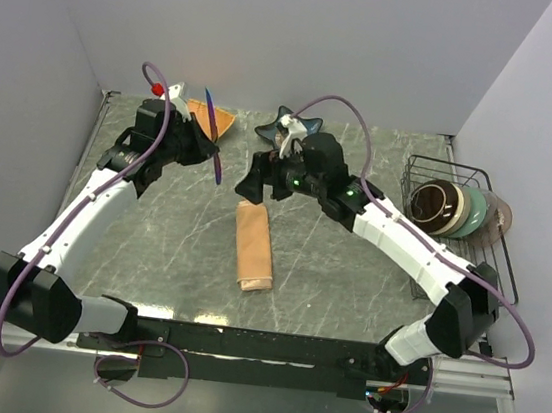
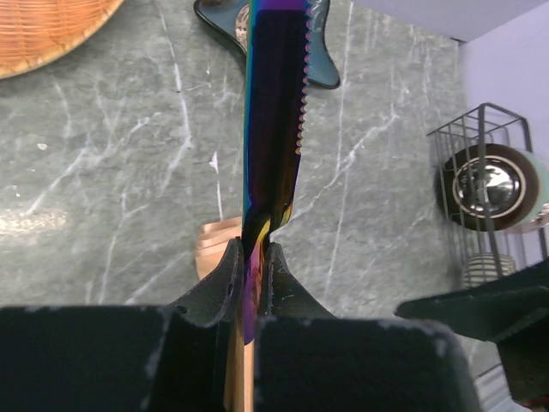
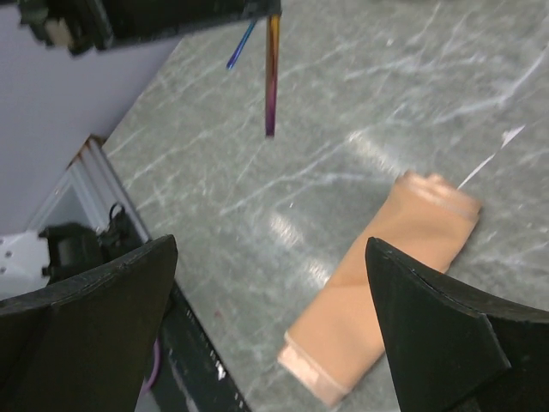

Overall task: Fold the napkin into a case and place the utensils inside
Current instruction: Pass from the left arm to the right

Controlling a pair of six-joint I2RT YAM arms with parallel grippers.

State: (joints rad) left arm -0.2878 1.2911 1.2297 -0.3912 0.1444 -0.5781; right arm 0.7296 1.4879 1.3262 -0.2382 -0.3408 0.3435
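Cloth: the shiny peach-orange satin napkin (image 1: pixel 255 247) lies folded into a narrow oblong near the middle of the grey-green marbled table (image 1: pixel 151 242). One short end points toward the arm bases and the other away from them. Nothing rests on it.

Cutlery: a slim iridescent purple-pink knife (image 2: pixel 274 129) with a serrated edge is held up off the table, left of the napkin's far end and apart from it.

Left arm: the left gripper (image 2: pixel 255 257) has its jaws pressed onto the knife just below the blade, which points away from the wrist.

Right arm: the right gripper (image 3: pixel 271 249) hangs over the far end of the napkin with its jaws spread wide. It holds nothing, and the folded cloth shows between and below the fingers.

Right wrist view: the knife hangs down at the top. A thin blue sliver beside it may be part of the same knife, but I can't be sure.

Far left: a rigid orange fan-shaped dish (image 1: pixel 218 117) sits just behind the left gripper.

Far centre: a dark blue star-shaped dish (image 1: pixel 291 128) sits behind the right gripper.

Right edge: a black wire basket (image 1: pixel 446 164) holds round ringed items standing on edge.
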